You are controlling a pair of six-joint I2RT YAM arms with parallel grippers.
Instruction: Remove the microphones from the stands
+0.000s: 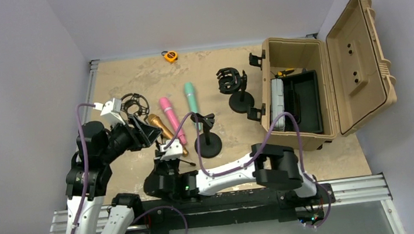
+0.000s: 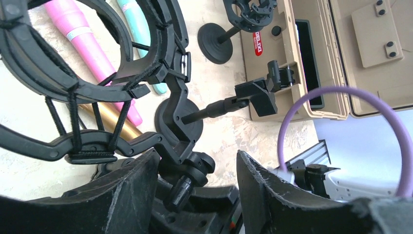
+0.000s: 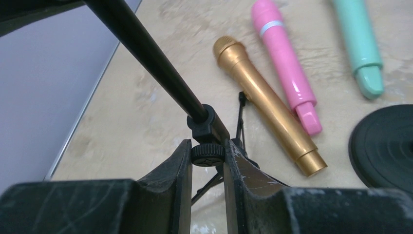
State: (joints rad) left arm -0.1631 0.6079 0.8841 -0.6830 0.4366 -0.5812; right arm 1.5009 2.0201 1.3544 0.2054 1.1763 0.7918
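Note:
The gold microphone (image 1: pixel 160 128) lies flat on the table beside the pink one, outside any stand; it also shows in the right wrist view (image 3: pixel 265 102). The empty black shock mount (image 1: pixel 134 104) tops a thin tripod stand. My left gripper (image 2: pixel 197 161) is open, its jaws on either side of the mount's swivel joint (image 2: pixel 195 170). It sits just below the mount in the top view (image 1: pixel 140 130). My right gripper (image 3: pixel 208 161) is shut on the stand's black knob (image 3: pixel 208 153) at the foot of the pole (image 3: pixel 146 53). It is low by the tripod (image 1: pixel 161 148).
A pink microphone (image 1: pixel 170 118) and a teal microphone (image 1: pixel 192 98) lie beside the gold one. A clip stand on a round base (image 1: pixel 208 143) and a second shock-mount stand (image 1: pixel 235 87) stand to the right. An open tan case (image 1: pixel 302 94) fills the right side. A yellow tape measure (image 1: pixel 170 56) lies at the back.

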